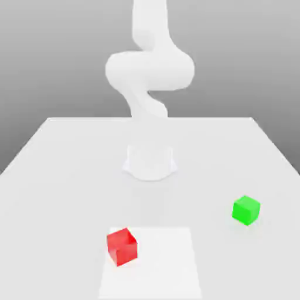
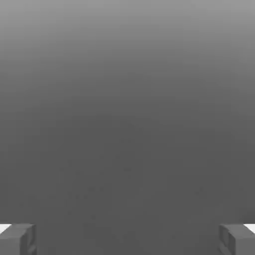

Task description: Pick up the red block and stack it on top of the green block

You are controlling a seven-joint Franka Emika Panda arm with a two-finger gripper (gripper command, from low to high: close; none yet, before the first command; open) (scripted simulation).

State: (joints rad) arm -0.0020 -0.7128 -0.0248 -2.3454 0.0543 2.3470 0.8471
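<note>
1. Blocks sit well apart on the white table: the red block lies near the front, towards the exterior view's left, on the edge of a paler square patch.
2. The green block rests further back, towards the exterior view's right, clear of the patch.
3. The white arm rises from its base behind both cubes.
4. The gripper has its 2 fingers spread wide apart with nothing between them.
</note>
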